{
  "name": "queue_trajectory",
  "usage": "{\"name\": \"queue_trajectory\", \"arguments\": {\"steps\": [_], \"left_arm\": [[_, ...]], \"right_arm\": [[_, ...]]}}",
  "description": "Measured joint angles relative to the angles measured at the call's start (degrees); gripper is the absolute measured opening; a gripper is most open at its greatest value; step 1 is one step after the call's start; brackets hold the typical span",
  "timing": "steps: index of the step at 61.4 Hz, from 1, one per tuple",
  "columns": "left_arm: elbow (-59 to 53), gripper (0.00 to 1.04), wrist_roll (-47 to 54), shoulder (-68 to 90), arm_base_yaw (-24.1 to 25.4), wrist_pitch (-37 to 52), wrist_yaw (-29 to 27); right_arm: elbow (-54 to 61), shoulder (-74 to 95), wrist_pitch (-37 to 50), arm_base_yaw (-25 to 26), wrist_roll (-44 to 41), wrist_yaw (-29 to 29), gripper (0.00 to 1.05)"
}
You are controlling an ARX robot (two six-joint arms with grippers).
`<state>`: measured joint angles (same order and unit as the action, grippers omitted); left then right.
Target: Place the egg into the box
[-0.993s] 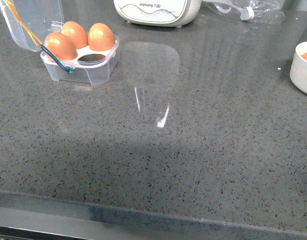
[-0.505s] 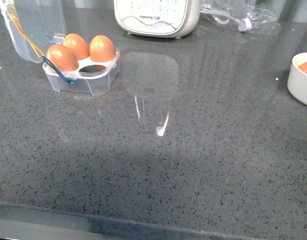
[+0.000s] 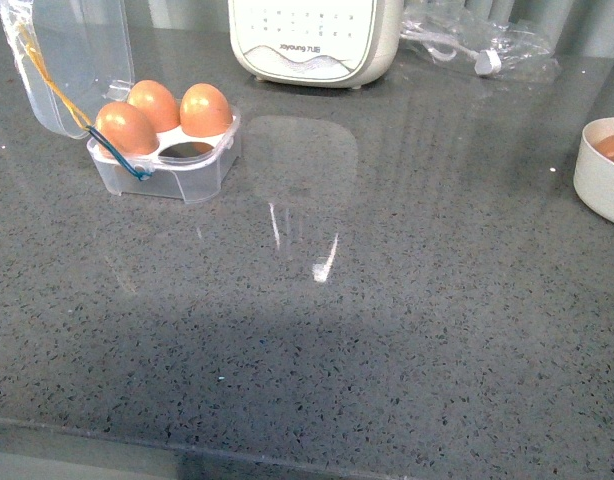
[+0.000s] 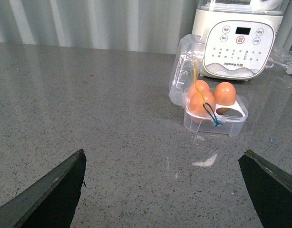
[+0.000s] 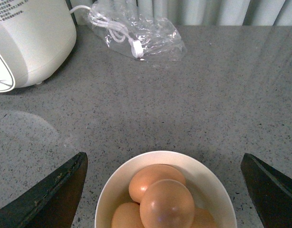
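- Hovering over the white bowl (image 5: 111, 189), the right claw (image 5: 163, 155) is held apart for the topmost egg (image 5: 166, 203).
- The box (image 3: 167, 172), upper left of the front view, is seen open, one cell (image 3: 190, 149) free.
- The left claw (image 4: 163, 153) is spread, empty.

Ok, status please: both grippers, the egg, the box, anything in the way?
Left gripper open, empty, facing the box. Right gripper open above the bowl, egg not yet picked. Box lid up, one cell free. Nothing stands between them.
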<state>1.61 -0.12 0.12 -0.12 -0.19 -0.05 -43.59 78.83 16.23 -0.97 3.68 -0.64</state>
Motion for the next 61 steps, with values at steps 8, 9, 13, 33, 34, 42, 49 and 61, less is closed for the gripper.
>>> {"name": "queue_trajectory", "arguments": {"steps": [8, 9, 13, 33, 34, 42, 49, 61], "left_arm": [[0.00, 0.98, 0.00, -0.02, 0.00, 0.00, 0.02], [0.00, 0.98, 0.00, 0.00, 0.00, 0.00, 0.00], [0.00, 0.98, 0.00, 0.00, 0.00, 0.00, 0.00], [0.00, 0.98, 0.00, -0.02, 0.00, 0.00, 0.00], [0.00, 0.98, 0.00, -0.02, 0.00, 0.00, 0.02], [0.00, 0.98, 0.00, -0.02, 0.00, 0.00, 0.00], [0.00, 0.98, 0.00, 0.00, 0.00, 0.00, 0.00], [0.00, 0.98, 0.00, 0.00, 0.00, 0.00, 0.00]], "right_arm": [[-1.95, 3.26, -1.25, -0.07, 1.51, 0.28, 0.97], [-2.12, 3.74, -1.40, -0.09, 1.73, 0.26, 0.97], [-2.29, 4.83, -1.62, -0.15, 2.12, 0.17, 0.97], [-0.44, 6.43, -0.77, -1.09, 2.29, -0.57, 0.97], [-0.26, 6.49, -0.72, -1.14, 2.27, -0.57, 0.97], [0.85, 6.93, 0.20, -1.14, 1.81, -0.81, 0.97], [0.94, 7.48, 0.76, -0.72, 1.42, -0.81, 0.97], [0.98, 7.76, 0.76, -0.39, 1.20, -1.03, 0.73]]}}
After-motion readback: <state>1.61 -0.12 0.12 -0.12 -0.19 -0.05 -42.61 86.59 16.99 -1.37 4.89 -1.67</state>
